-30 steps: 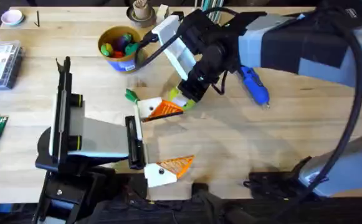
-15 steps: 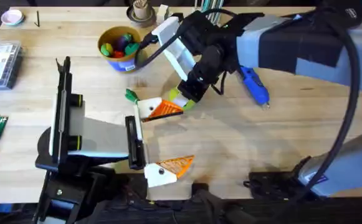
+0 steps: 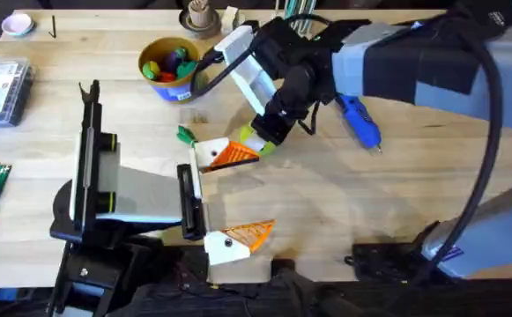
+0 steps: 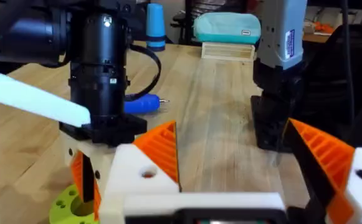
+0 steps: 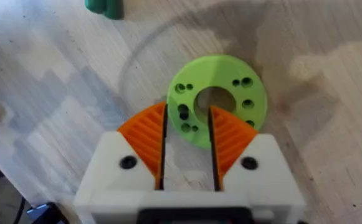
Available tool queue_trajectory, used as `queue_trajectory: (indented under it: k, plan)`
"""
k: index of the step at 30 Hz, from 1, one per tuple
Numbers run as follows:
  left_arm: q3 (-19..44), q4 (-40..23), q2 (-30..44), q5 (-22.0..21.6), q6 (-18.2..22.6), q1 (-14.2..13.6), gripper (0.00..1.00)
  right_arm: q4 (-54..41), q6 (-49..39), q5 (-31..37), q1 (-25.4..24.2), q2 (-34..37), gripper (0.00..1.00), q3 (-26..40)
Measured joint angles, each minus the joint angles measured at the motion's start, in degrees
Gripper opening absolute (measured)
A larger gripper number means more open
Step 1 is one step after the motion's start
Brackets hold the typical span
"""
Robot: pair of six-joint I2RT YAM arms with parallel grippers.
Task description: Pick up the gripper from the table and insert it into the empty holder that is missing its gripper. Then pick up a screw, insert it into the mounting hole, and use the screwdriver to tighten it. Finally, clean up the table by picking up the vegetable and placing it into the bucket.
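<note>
Two orange fingers of the right hand (image 5: 188, 140) straddle a green disc's (image 5: 221, 93) rim, slightly parted; left hand (image 4: 243, 155) open.

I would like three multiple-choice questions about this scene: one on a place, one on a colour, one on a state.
1. Where is the screwdriver? A in a hand; B on the table; C in a gripper.
2. Which colour has the holed disc? A lime green; B blue; C white.
3. How is the left gripper? A open; B shut; C holding the disc.
B: it lies on wood. A: the right wrist view shows green. A: its fingers stand wide apart.
</note>
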Motion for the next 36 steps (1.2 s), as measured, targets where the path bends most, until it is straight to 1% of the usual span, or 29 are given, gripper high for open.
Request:
queue_trajectory:
  k: [12,15,21,28,30,32,36]
  plan:
    - [0.00,0.00,0.00,0.00,0.00,0.00,0.992,0.07,-0.01,0.00,0.00,0.53,0.402,0.00]
    - [0.00,0.00,0.00,0.00,0.00,0.00,0.992,0.09,-0.03,0.00,0.00,1.25,0.367,0.00]
    - [0.00,0.00,0.00,0.00,0.00,0.00,0.993,0.15,-0.01,0.00,0.00,1.38,0.263,0.00]
    - [0.00,0.00,0.00,0.00,0.00,0.00,0.994,0.22,-0.01,-0.05,0.00,1.38,0.197,0.02]
    - [0.00,0.00,0.00,0.00,0.00,0.00,0.993,0.24,-0.04,-0.20,0.00,1.38,0.126,0.07]
    - [0.00,0.00,-0.01,0.00,0.00,0.00,0.993,0.30,-0.03,-0.31,0.00,1.38,0.023,0.14]
    - [0.00,0.00,-0.01,0.00,0.00,0.00,0.993,0.45,-0.21,-0.39,-0.02,1.36,0.011,0.15]
